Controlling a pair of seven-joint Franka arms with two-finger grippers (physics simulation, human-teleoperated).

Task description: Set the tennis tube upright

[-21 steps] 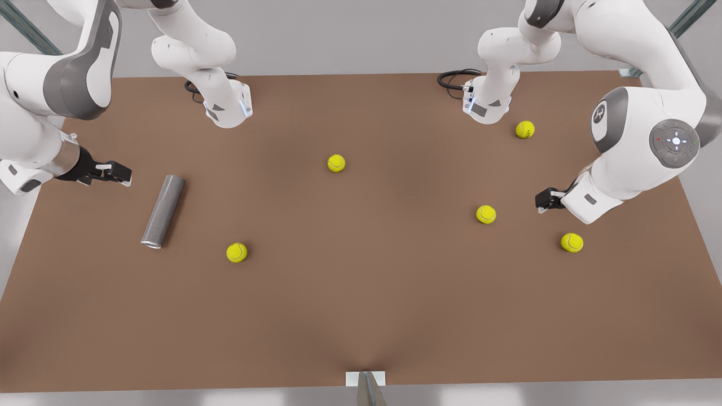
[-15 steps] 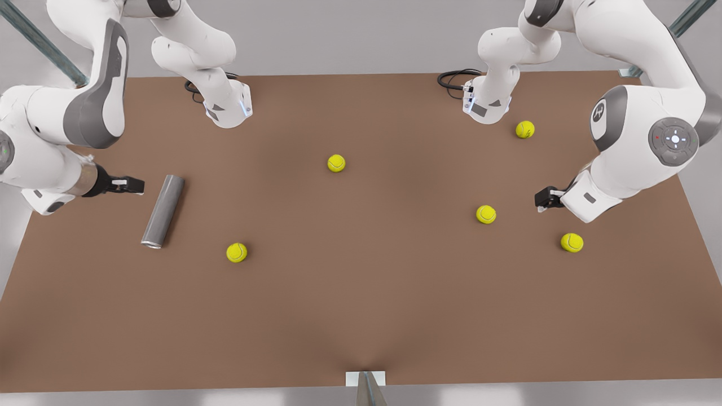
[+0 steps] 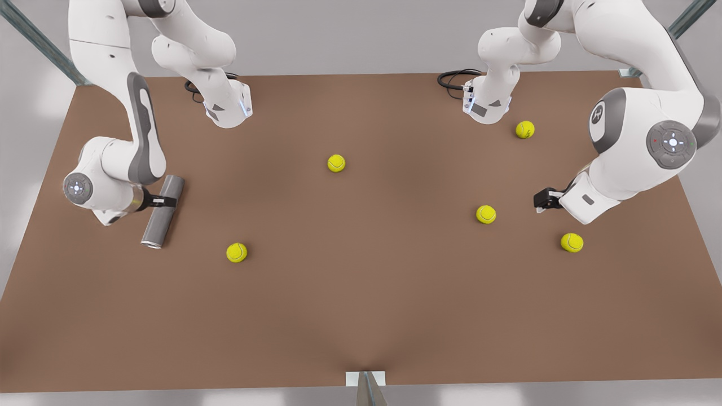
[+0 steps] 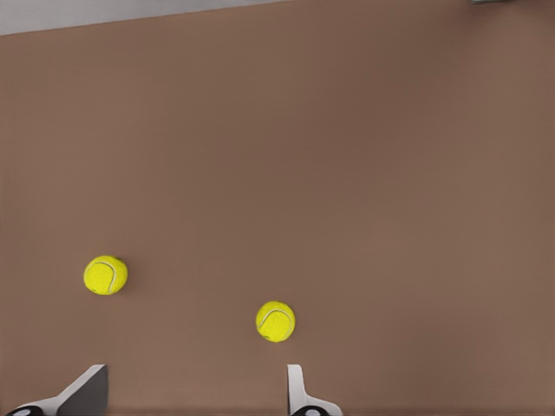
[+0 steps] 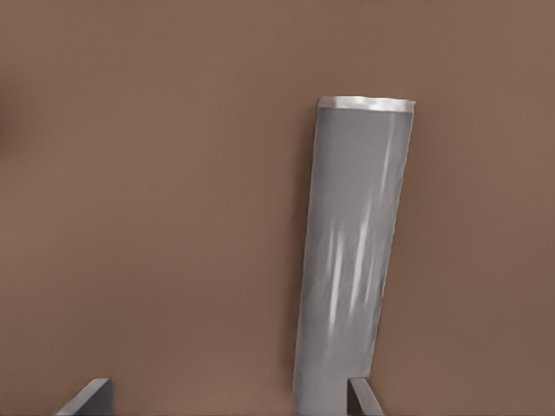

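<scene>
The tennis tube [image 3: 156,226] is a grey metallic cylinder lying flat on the brown table [image 3: 361,293] at the front view's left, its rimmed end toward the near edge. My right gripper [image 3: 164,201] hangs right over the tube's far half. In the right wrist view the tube [image 5: 355,251] runs away from the open right gripper [image 5: 225,400], close to one fingertip [image 5: 362,395]. My left gripper [image 3: 542,201] waits at the front view's right, and the left wrist view shows it open [image 4: 191,400] with nothing between its fingers.
Several yellow-green tennis balls lie about: one mid-table [image 3: 336,163], one near the tube [image 3: 237,252], and three at the front view's right [image 3: 485,214] [image 3: 572,242] [image 3: 524,129]. Two balls [image 4: 106,275] [image 4: 276,321] lie ahead of the left gripper. Both arm bases stand at the far edge.
The right arm has swung in and down, carrying its gripper from beside the tube's far end to over the tube. The left arm has barely moved. The tube still lies flat.
</scene>
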